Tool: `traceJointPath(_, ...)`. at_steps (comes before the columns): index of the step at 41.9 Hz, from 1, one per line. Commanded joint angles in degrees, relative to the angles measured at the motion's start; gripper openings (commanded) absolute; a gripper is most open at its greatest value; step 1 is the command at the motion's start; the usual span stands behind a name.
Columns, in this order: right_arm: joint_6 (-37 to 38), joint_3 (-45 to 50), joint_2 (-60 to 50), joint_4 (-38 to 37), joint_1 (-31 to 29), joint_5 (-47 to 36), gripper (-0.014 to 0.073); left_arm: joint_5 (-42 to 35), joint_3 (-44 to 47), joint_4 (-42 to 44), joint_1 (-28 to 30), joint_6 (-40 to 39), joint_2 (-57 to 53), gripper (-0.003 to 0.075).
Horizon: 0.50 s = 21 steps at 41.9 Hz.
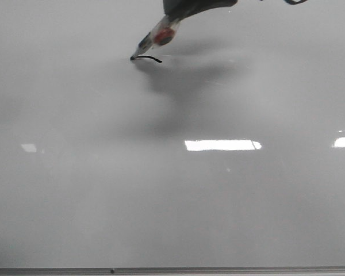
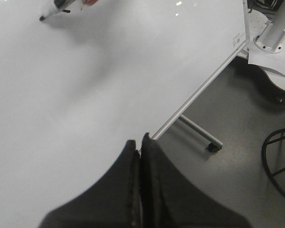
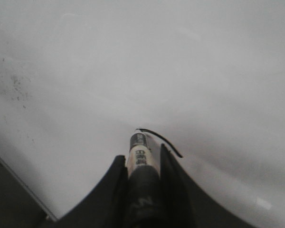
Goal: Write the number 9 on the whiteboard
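One short curved stroke of 9 done, rest left; right gripper grasps marker w/ tip on whiteboard, left gripper clenched, empty.

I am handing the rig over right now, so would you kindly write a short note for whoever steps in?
Right gripper: shut on the black-tipped marker pen with a pale barrel and red label, tip touching the large glossy pale grey whiteboard.
Left gripper: shut, empty, hanging above the board's thin grey metal edge strip, away from the writing.
Done: only a short curved black stroke, the start of the number 9, beside the pen tip.
Left: close the loop, draw the stem, lift the pen.
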Motion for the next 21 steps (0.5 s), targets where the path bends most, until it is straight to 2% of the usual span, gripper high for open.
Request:
traceJointPath(1, -1.07, -2.2, 0.41, 0.49, 0.59, -0.34, -0.0068, -1.19, -1.49, -4.17, 0.05, 0.03, -0.41, -0.0019)
traceJointPath(11, -1.07, 2.55, -0.6, 0.04, -3.62, 0.61, -0.0065, -1.19, -1.49, -4.03, 0.05, 0.03, -0.41, -0.0019)
traceJointPath(21, -1.07, 1.8, -5.92, 0.04, -6.12, -1.26, -0.0065, -1.19, -1.49, -4.03, 0.05, 0.03, -0.41, -0.0019)
